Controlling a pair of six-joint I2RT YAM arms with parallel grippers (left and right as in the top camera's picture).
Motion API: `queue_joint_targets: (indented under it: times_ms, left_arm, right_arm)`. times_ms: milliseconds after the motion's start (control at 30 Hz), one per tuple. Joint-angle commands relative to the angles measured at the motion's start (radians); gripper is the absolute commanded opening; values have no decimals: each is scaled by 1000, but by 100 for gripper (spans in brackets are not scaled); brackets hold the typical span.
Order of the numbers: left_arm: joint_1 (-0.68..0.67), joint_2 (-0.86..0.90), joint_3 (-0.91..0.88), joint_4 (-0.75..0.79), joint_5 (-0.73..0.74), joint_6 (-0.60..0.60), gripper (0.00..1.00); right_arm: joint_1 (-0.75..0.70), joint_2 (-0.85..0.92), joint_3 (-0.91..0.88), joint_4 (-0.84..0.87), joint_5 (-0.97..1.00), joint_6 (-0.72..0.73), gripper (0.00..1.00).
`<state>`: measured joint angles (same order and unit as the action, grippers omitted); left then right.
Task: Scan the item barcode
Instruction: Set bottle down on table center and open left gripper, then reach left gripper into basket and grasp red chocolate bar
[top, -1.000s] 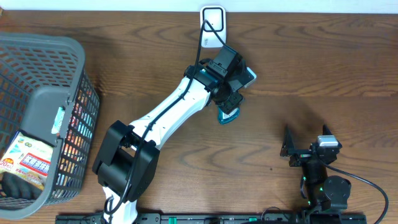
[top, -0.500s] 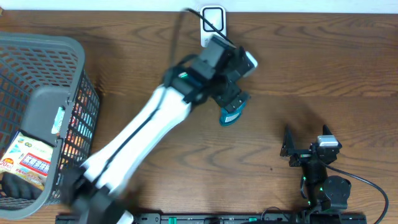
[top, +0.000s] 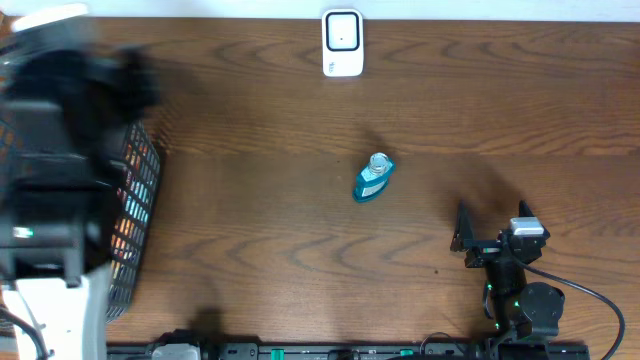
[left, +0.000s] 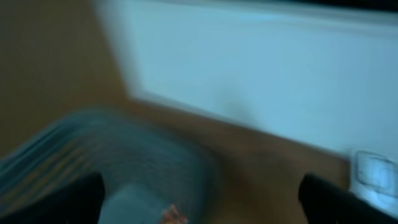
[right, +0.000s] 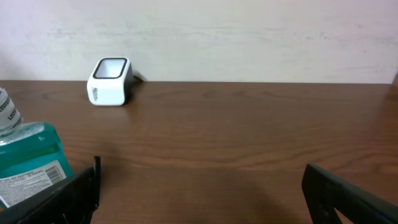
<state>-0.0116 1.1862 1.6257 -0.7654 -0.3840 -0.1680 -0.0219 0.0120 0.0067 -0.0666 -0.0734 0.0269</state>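
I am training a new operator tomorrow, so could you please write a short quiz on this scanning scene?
1. True or false: the teal bottle rests on the table with nothing gripping it.
2. On which side of the table is the grey basket?
3. The white scanner stands: A at the far edge, beyond the bottle; B inside the basket; C on the bottle.
Key: 1 true; 2 the left; 3 A.
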Motion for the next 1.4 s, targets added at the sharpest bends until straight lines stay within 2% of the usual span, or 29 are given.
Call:
queue_joint_targets:
  times_ms: [0, 67, 133, 267, 367, 433, 500, 700, 933, 1267, 1300, 1367]
  left_arm:
    - [280, 51, 2, -164, -69, -594, 100]
    - [394, 98, 1, -278, -49, -742, 100]
    - [483, 154, -4, -348, -7, -807, 100]
    - [608, 281, -18, -393, 116, -810, 100]
    - [660, 386, -21, -413, 262, -809, 100]
    - [676, 454, -21, -428, 332, -806, 100]
    - [681, 540, -22, -438, 401, -752, 100]
    - [681, 657, -72, -423, 467, -672, 100]
    - [681, 677, -200, -268, 611, -557, 100]
    - [681, 677, -324, -171, 647, -557, 100]
    - [680, 677, -331, -167, 663, -556, 96]
    - [680, 677, -333, -164, 686, -546, 66]
  right_arm:
    - [8, -5, -1, -3, 4, 14, 99]
    - [8, -5, -1, -3, 4, 14, 99]
    - [8, -5, -1, -3, 4, 14, 99]
    - [8, -5, -1, -3, 4, 14, 99]
    - [8, -5, -1, -3, 4, 14, 99]
    - [8, -5, -1, -3, 4, 14, 99]
    - [8, -5, -1, -3, 4, 14, 99]
    - [8, -5, -1, -3, 4, 14, 99]
    - [8, -5, -1, -3, 4, 14, 99]
    - [8, -5, -1, -3, 4, 14, 99]
    - [8, -5, -1, -3, 4, 14, 99]
    - [8, -5, -1, -3, 4, 14, 99]
